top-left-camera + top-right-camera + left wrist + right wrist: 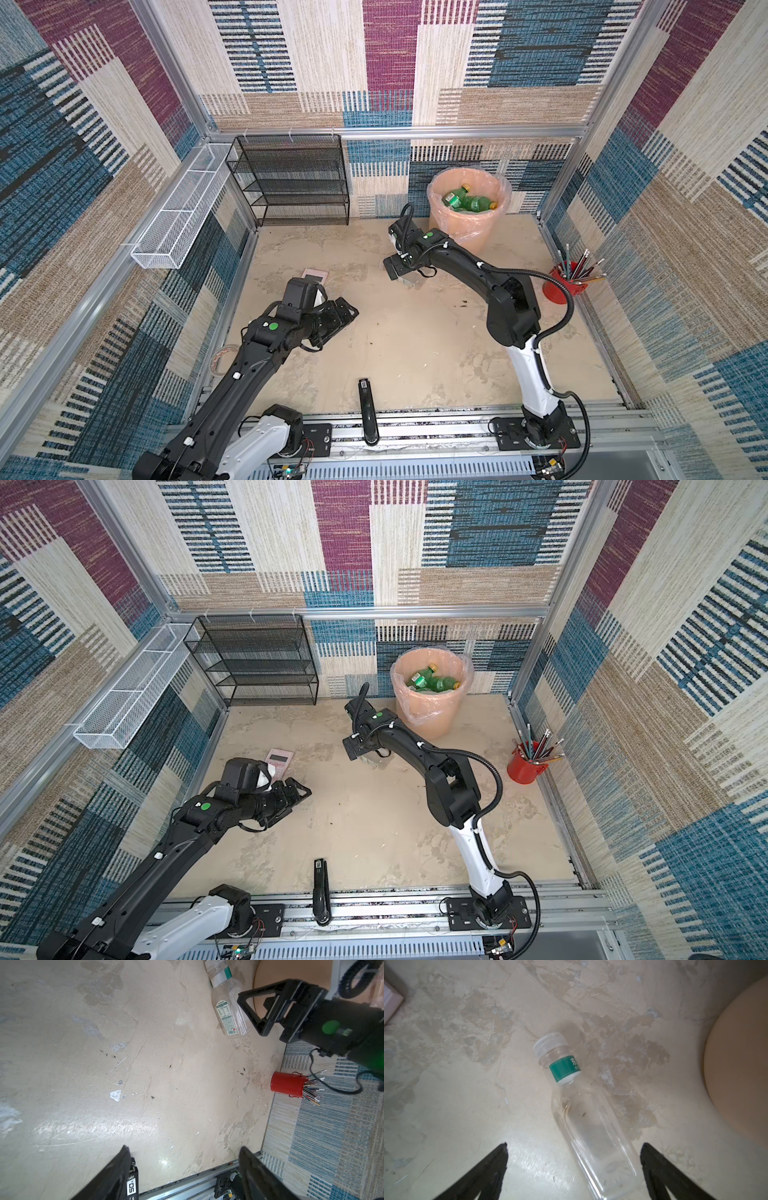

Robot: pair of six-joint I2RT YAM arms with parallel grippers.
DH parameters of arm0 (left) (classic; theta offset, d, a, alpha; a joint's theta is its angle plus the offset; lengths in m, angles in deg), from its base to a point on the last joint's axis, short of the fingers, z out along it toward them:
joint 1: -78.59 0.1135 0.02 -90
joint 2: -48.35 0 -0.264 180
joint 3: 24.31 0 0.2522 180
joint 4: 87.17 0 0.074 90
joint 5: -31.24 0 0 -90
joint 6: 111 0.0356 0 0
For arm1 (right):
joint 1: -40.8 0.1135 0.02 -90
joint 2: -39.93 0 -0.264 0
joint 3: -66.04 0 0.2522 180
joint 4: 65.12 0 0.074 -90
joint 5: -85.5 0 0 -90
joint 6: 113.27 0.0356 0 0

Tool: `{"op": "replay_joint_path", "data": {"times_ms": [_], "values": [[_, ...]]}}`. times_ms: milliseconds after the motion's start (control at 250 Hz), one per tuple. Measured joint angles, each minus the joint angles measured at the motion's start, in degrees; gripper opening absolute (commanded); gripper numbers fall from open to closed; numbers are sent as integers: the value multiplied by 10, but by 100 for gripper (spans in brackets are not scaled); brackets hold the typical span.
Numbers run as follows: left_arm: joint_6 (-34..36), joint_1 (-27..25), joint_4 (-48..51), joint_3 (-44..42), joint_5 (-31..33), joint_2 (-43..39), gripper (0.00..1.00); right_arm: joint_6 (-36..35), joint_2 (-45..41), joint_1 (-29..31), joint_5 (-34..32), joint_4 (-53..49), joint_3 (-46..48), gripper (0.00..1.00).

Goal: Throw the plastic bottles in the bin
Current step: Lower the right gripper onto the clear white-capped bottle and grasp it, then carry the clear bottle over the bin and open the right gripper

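Seemingly stood at pickup, right end effector spread wide above the clear bottle lying on the table near the bin; called next for lowering and clamping.

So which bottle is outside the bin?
The clear plastic bottle with white cap and teal band, lying under the open right gripper; the green yellow-capped bottles are in the peach bin.
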Motion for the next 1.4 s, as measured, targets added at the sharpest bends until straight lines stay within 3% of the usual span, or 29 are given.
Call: {"op": "replay_joint_path", "data": {"times_ms": [288,492,564,764,992,1160,1268,1400], "values": [[4,12,9,0,1,-7,83,-23,64,0,-4,-28,-31,89],[4,16,9,-2,-1,-7,83,-21,49,-2,10,-28,24,57],[4,17,8,-2,-1,-5,83,-10,19,-2,18,-22,62,53],[4,18,5,-6,-5,6,83,39,-151,-3,41,52,222,50],[5,19,-6,-7,-18,29,83,144,-411,-3,82,209,513,48],[5,19,-26,-6,-31,52,83,249,-595,-8,73,309,707,48],[5,19,-36,-6,-42,64,83,299,-677,-17,37,327,758,49],[4,19,-47,-3,-49,76,82,320,-735,-55,-3,335,751,51]]}}
